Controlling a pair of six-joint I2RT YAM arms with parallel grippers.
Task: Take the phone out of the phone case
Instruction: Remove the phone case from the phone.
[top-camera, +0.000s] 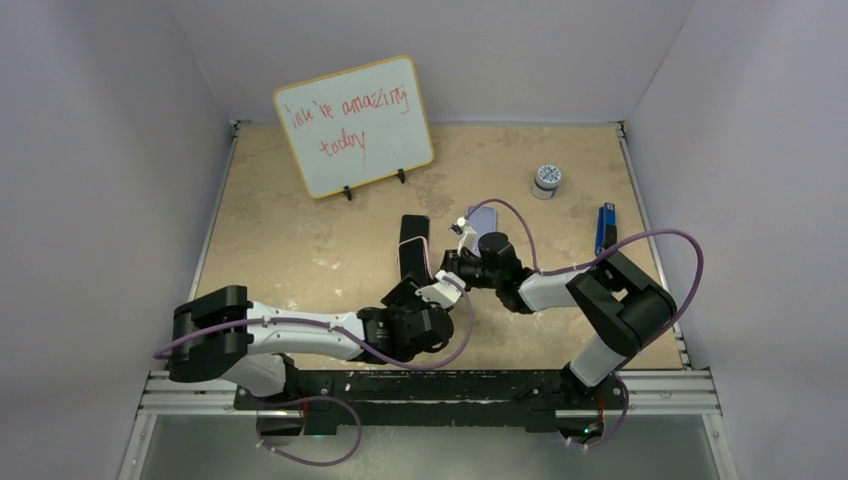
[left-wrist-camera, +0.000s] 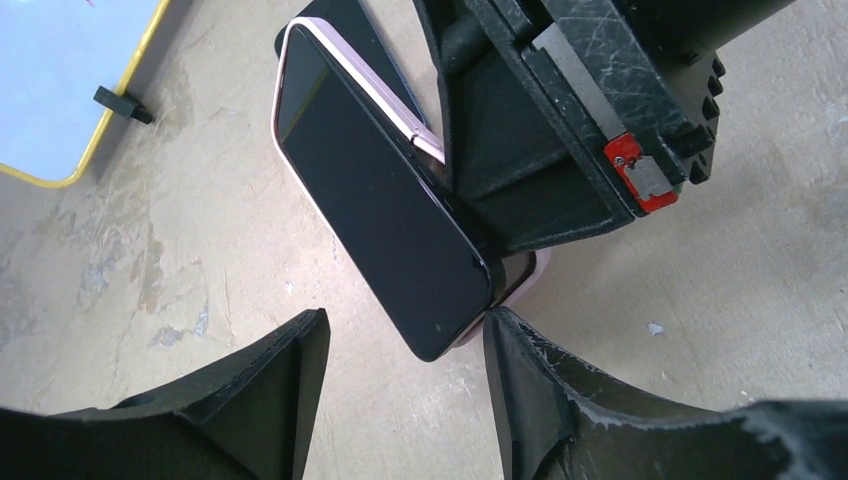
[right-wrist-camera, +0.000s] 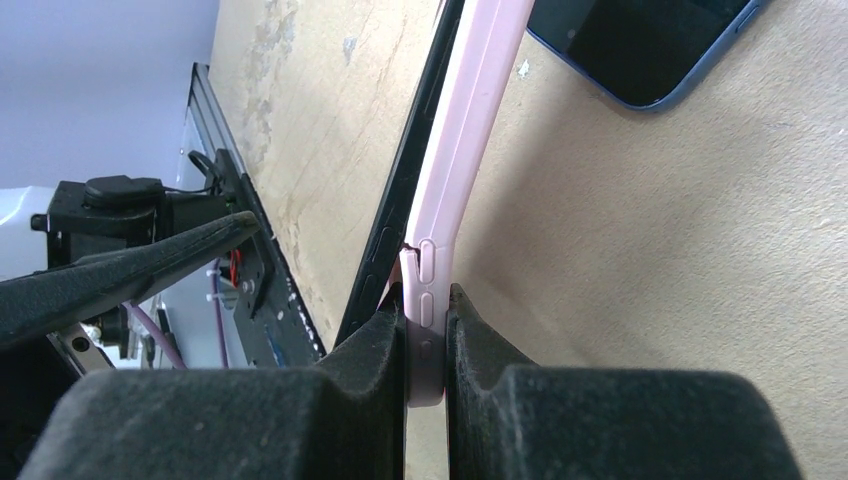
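Phone sits mid-tabletop, partly out of its pink case. At the near end its black edge has come away from the case rim, leaving a narrow wedge of gap; toward the far end the two edges run together, so that end looks seated.

The right fingers are clamped on the case's side wall at the button strip, pinching only pink rim, with the phone's edge just outside the grip.

The left fingers stand spread apart and hold nothing. They straddle the phone's near bottom corner. One tip lies right at the case's corner, though I cannot tell if it touches; the other is clear of the phone, with bare tabletop between.

Room is tight on the right side, where both wrists crowd together just beside the phone. A second, blue-edged phone lies flat close behind the pink-cased one. To the left of the phone the surface is open as far as the side wall. Behind it, a whiteboard stands on its feet near the back wall, with some free surface in between. A small round tin and a blue object lie well apart to the right, near the far right edge.
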